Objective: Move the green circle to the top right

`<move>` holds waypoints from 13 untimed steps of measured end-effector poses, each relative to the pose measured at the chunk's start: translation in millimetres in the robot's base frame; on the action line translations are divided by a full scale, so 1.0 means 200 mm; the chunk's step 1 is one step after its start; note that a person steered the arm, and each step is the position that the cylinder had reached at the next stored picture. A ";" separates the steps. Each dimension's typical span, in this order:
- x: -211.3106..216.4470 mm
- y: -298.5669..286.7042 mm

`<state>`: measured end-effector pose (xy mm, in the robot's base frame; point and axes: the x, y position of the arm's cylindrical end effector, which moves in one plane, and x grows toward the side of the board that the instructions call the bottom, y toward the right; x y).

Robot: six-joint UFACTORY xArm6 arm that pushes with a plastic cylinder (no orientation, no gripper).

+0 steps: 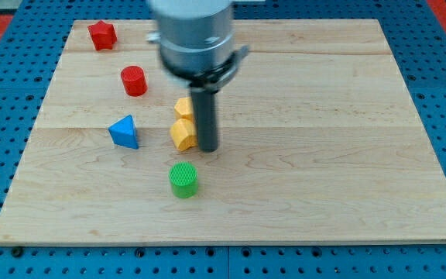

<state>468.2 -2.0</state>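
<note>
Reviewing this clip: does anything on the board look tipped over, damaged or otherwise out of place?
Nothing stands out. The green circle sits upright near the view's bottom; my tip rests above it, right beside the two yellow blocks. All blocks lie flat on the wooden board.

Hangs down from twelve o'clock as a blurred grey housing, dark rod upright below, my tip (208,148) near centre.

You see my tip (208,147) just right of two yellow blocks (183,124); the green circle (183,179) sits below them near the table's (324,155) bottom; blue triangle (125,132) lies left.
</note>
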 end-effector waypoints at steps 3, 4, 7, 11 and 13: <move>0.46 -0.49; 0.44 0.00; -0.37 -0.04; -0.67 0.60; -0.56 0.68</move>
<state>356.0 133.9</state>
